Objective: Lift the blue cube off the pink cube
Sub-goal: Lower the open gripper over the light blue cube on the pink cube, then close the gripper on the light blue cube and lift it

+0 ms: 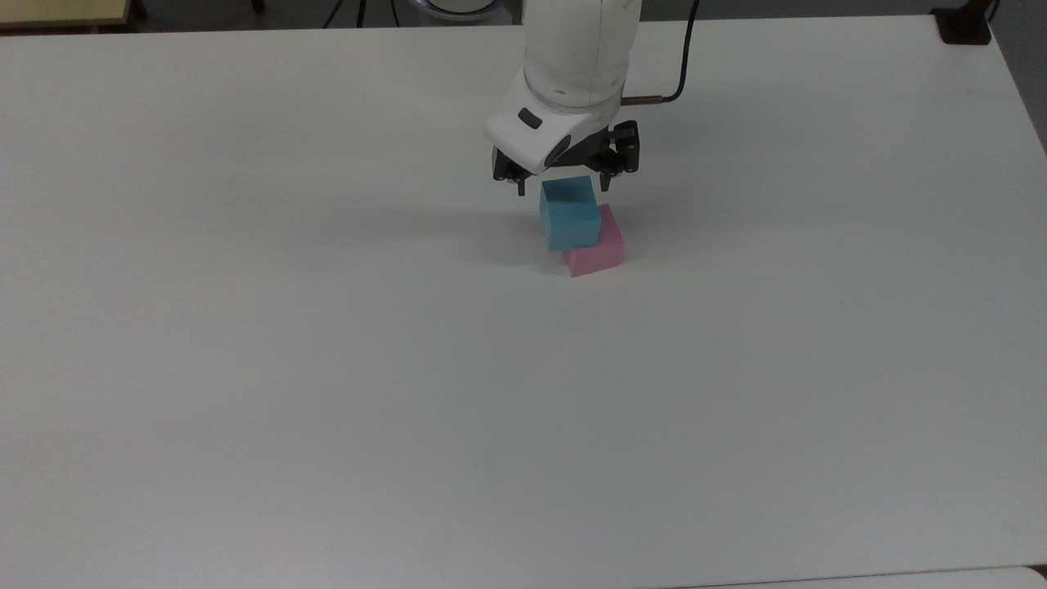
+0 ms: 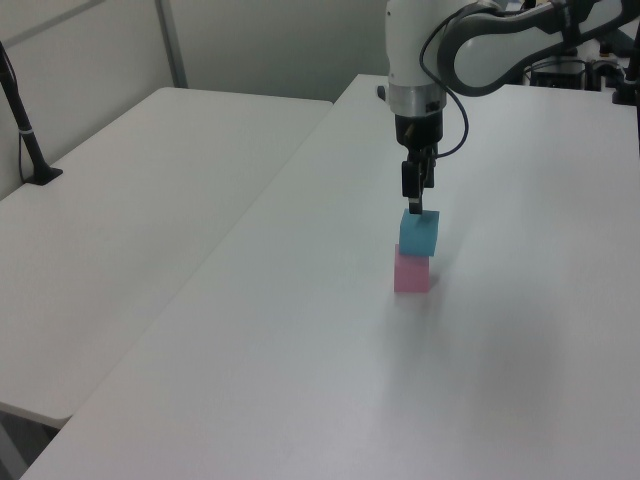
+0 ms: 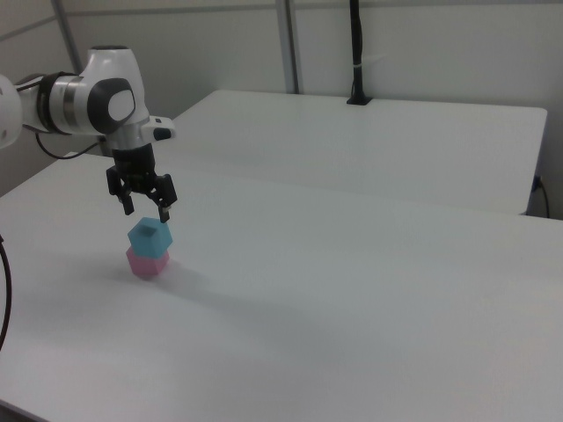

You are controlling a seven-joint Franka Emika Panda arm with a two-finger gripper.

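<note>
The blue cube [image 1: 570, 213] [image 2: 419, 233] [image 3: 150, 237] sits on top of the pink cube [image 1: 601, 249] [image 2: 411, 273] [image 3: 147, 262], turned a little and offset so that a pink corner shows beneath it. The stack stands near the middle of the white table [image 1: 327, 368]. My gripper [image 1: 564, 188] [image 2: 418, 203] [image 3: 146, 212] hangs open directly over the blue cube. Its fingertips [image 3: 164, 214] are spread wider than the cube and sit just above its top face. Nothing is between the fingers.
A second white table [image 2: 130, 230] adjoins this one along a seam. A black pole on a clamp [image 2: 25, 130] [image 3: 356, 53] stands at that table's far edge. Another black clamp [image 1: 965, 24] sits at the top view's upper right corner.
</note>
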